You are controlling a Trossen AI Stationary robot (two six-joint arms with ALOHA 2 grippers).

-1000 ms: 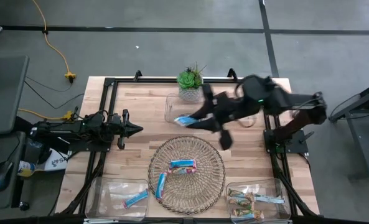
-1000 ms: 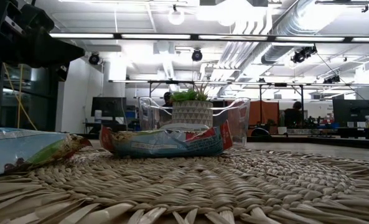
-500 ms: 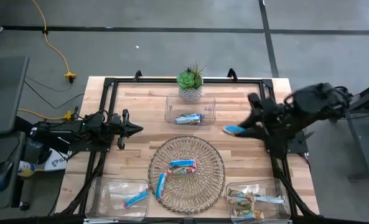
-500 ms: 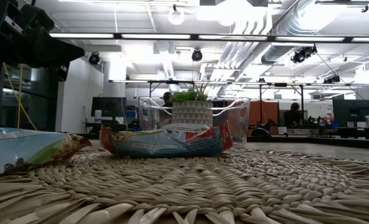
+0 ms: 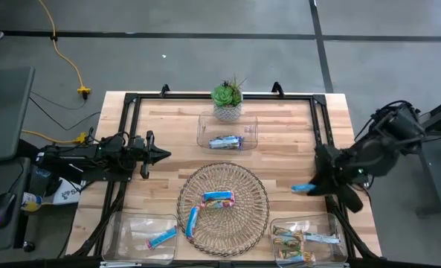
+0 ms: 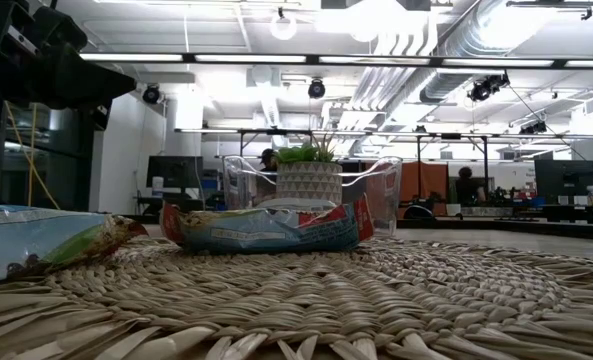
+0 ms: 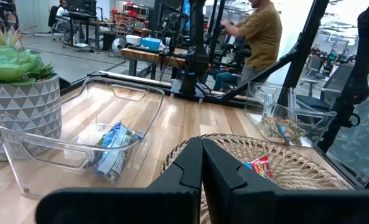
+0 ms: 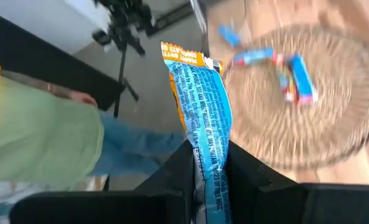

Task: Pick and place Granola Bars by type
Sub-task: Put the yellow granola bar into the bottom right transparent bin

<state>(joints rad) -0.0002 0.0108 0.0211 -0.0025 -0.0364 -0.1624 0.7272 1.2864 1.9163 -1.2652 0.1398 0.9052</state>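
One blue granola bar (image 8: 200, 106) pinched in the right hand (image 5: 314, 186), above the tabletop's (image 5: 279, 134) right edge: lower it squarely over the front-right bin (image 5: 278, 231) before letting go; left hand (image 5: 161, 155) closed, idle.

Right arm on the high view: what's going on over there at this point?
The right gripper is shut on a blue granola bar, holding it above the table's right side, to the right of the wicker tray and behind the front right bin, which holds several bars already. Two blue bars lie on the tray, one sits in the front left bin, and one in the back bin by the potted plant. The left gripper waits shut at the table's left side.
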